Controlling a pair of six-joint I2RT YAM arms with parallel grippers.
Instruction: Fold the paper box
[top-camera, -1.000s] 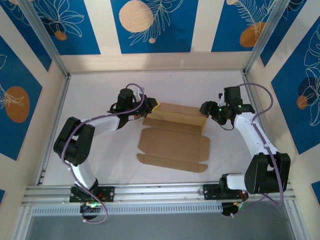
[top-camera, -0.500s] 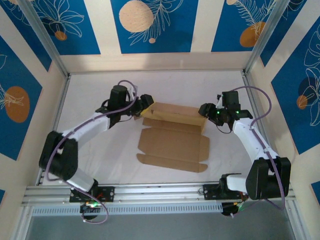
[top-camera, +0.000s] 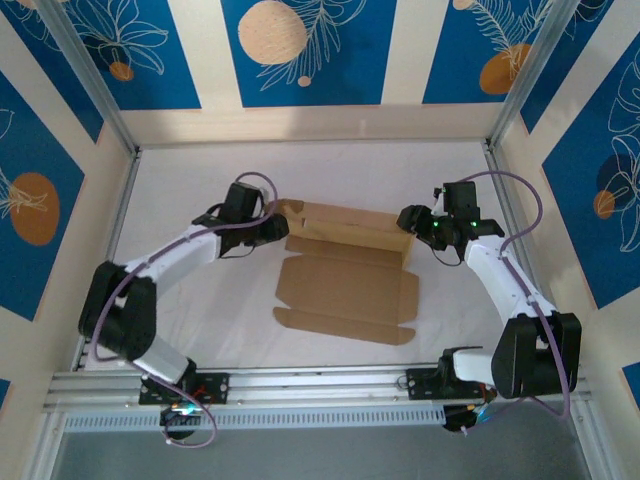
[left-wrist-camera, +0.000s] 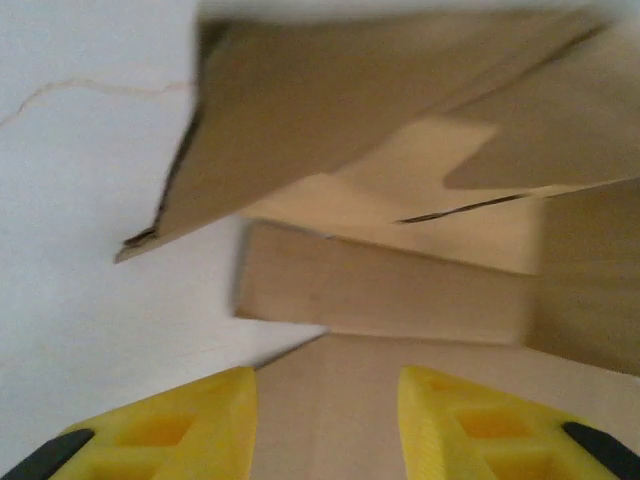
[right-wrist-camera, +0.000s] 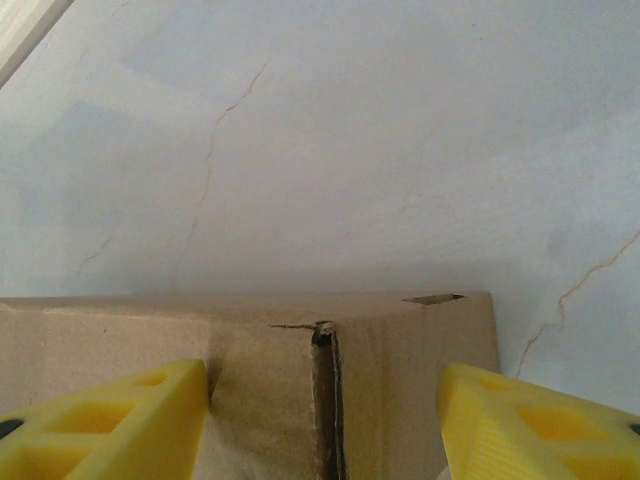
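**Material.** The paper box (top-camera: 345, 290) is plain brown cardboard, matte and unprinted. It lies mid-bench on the white bench (top-camera: 200, 300). Its near edge is a narrow flap with small cut tabs at each end, lying flat. Behind that is a broad flat panel. At the far side a long wall section stands raised.

**Views compared.** The overhead view gives the whole outline and both arms. The left wrist view shows a lifted flap with a frayed lower corner, a low strip of wall beneath it and a thin slot cut in the panel beyond; this view is slightly blurred. The right wrist view shows a dark vertical seam at the box's corner, a small slot at the top edge, and hairline cracks in the bench surface behind.

**Arms.** The left arm's elbow is out to the left and its forearm runs to the box's far-left corner. The left claw (top-camera: 280, 225) has yellow fingers set apart, with cardboard showing between them and nothing clamped. The right arm reaches up to the far-right corner. The right claw (top-camera: 410, 220) is spread wide and straddles the wall's end; contact cannot be told.
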